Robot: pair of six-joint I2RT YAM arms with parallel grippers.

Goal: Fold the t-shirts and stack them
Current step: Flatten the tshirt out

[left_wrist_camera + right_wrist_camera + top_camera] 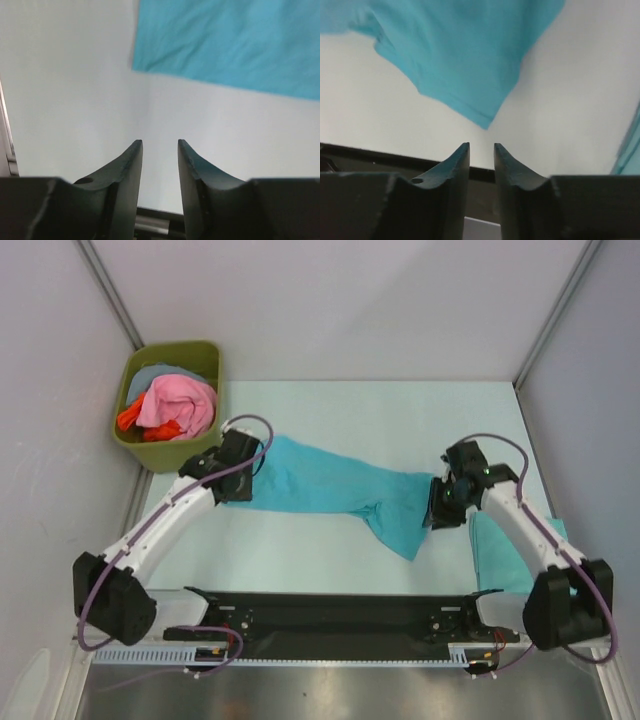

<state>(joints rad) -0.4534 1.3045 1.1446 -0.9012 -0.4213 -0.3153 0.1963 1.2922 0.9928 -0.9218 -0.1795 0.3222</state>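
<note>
Shirt: one teal shirt point(320, 480) lies across the middle of the table point(300, 550), running from 9 to 3 o'clock in the top view, with a flap pointing to 5 o'clock.
Second shirt: a second shirt point(500, 550) lies at 4 o'clock, partly covered by the right arm.
Left gripper: the left gripper point(159, 145) has its jaws apart with nothing between them and bare table below.
Right gripper: the right gripper point(481, 146) has its jaws parted by a narrow gap, with nothing held.
Bin: an olive bin point(170, 453) stands at 10 o'clock, just beside the left wrist.
Bin contents: a pink cloth point(180, 405) lies on top, an orange cloth point(130, 420) at its 8 o'clock and a grey-blue cloth point(160, 375) at its 11 o'clock.
Rail: a black rail point(330, 610) runs along the 6 o'clock edge between the arm bases.
In the way: in the top view the left wrist hides the shirt's 9 o'clock end and the right wrist hides its 3 o'clock end.
Top view only: the bin, both shirts partly covered and the arms show here; the jaw gaps do not.
Left wrist only: the shirt's edge and corner sit at 1 o'clock, apart from the fingertips.
Right wrist only: the flap's corner hangs at 12 o'clock just beyond the tips, with the rail at 8 o'clock and a sliver of the second shirt at 3 o'clock.
</note>
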